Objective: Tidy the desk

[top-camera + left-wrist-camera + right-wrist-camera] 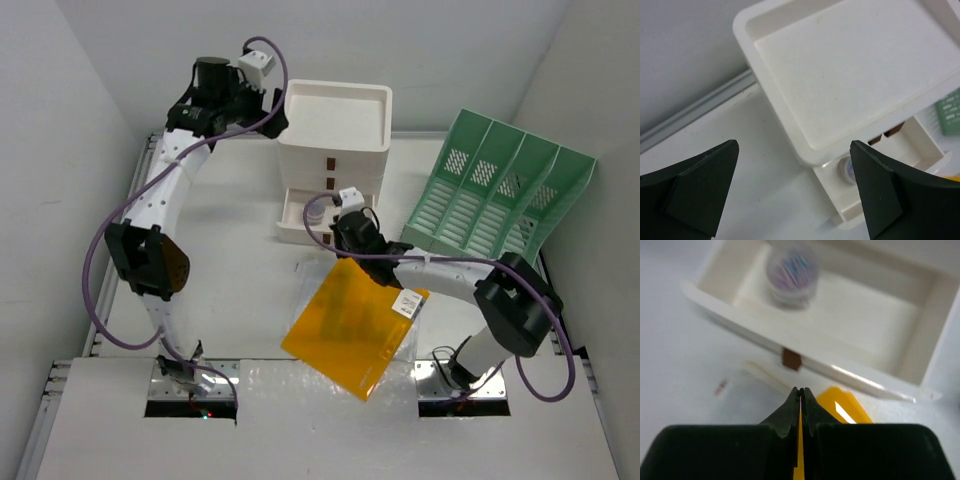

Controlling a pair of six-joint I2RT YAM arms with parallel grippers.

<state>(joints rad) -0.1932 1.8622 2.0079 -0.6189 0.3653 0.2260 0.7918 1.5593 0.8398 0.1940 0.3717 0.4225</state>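
The desk (230, 230) is a white tabletop with a metal rim. My right gripper (346, 255) is shut and empty above the top edge of a yellow folder (350, 325), which lies toward the near edge. In the right wrist view the fingertips (800, 390) are above the folder (850, 407) just in front of the open bottom drawer (840, 315). My left gripper (268, 108) is open and empty, hovering at the back left beside the white drawer box (335, 125). In the left wrist view it (795, 160) hangs over the bare desk by the box corner (850, 65).
A small round container (791, 272) of coloured bits lies in the open drawer; it also shows in the left wrist view (847, 170). A green slotted file rack (500, 190) stands at the back right. A pale sheet (750, 390) lies under the folder's edge.
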